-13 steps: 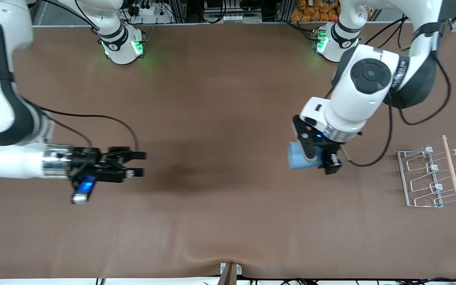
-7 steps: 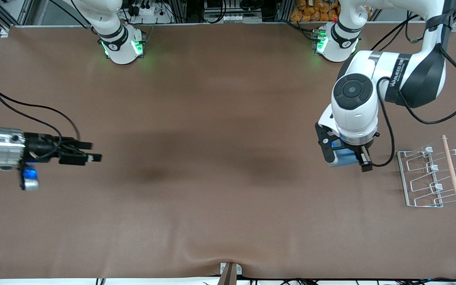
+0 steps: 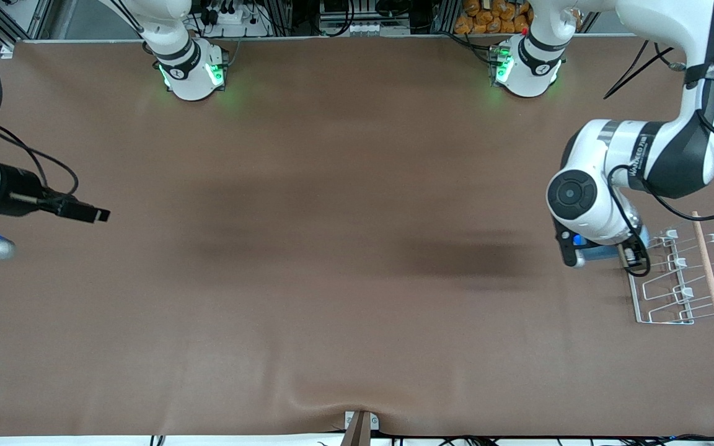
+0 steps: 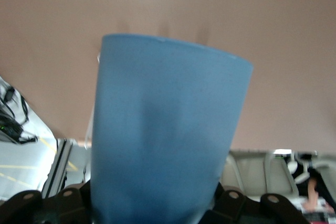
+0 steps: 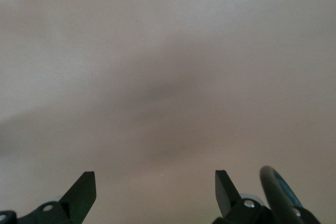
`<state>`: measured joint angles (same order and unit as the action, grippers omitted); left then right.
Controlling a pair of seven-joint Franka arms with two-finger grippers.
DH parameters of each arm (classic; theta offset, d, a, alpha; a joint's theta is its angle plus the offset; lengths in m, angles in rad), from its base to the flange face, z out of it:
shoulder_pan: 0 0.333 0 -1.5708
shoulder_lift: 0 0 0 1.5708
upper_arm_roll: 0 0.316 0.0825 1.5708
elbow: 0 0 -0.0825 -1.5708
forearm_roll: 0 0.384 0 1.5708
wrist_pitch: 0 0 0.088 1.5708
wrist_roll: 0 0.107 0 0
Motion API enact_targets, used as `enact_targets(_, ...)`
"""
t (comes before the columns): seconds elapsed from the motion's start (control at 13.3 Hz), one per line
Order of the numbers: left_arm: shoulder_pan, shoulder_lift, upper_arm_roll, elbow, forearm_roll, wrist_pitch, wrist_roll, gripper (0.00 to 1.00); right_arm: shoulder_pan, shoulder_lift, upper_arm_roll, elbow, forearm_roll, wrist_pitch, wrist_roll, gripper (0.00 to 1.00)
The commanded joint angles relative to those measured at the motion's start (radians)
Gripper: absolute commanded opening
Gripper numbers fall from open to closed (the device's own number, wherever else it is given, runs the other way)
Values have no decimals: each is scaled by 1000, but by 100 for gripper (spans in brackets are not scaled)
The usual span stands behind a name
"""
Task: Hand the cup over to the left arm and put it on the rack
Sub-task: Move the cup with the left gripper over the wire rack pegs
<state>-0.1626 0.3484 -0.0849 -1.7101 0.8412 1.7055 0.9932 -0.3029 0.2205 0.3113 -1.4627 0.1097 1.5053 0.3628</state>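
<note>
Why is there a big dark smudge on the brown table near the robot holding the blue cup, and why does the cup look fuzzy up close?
In the front view the smudge is a soft shadow on the table, beside the left gripper. In the left wrist view the cup fills the picture, its edges a bit soft. In the right wrist view the table looks pale and washed out.

Brown table mat [image 3: 332,248] bare across middle: free passage for me there. White wire rack with wooden rod [image 3: 679,279] blocks left arm's end. My left gripper [image 3: 602,251], clamped on light-blue plastic cup [image 3: 595,252], hangs over rack's edge, crowding it.
</note>
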Motion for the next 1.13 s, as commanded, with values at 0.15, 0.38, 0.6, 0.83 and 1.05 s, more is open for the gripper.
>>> enact_targets(0.15, 90, 27, -12, -51, 221, -20, 71, 15, 281, -138, -300, -39, -54, -39, -139, 100)
enact_targets(0.38, 107, 24, -10, -103, 332, -18, 73, 16, 298, -182, -363, -38, -54, -74, -287, 100)
enact_targets(0.6, 152, 30, -12, -152, 430, -12, 53, 16, 307, -207, -406, -31, -54, -123, -366, 100)
enact_targets(0.83, 150, 23, -12, -198, 461, -21, -10, 15, 317, -222, -426, -31, -61, -146, -400, 100)
enact_targets(1.05, 146, 14, -10, -255, 466, -61, -134, 15, 330, -224, -425, -31, -100, -146, -386, 100)
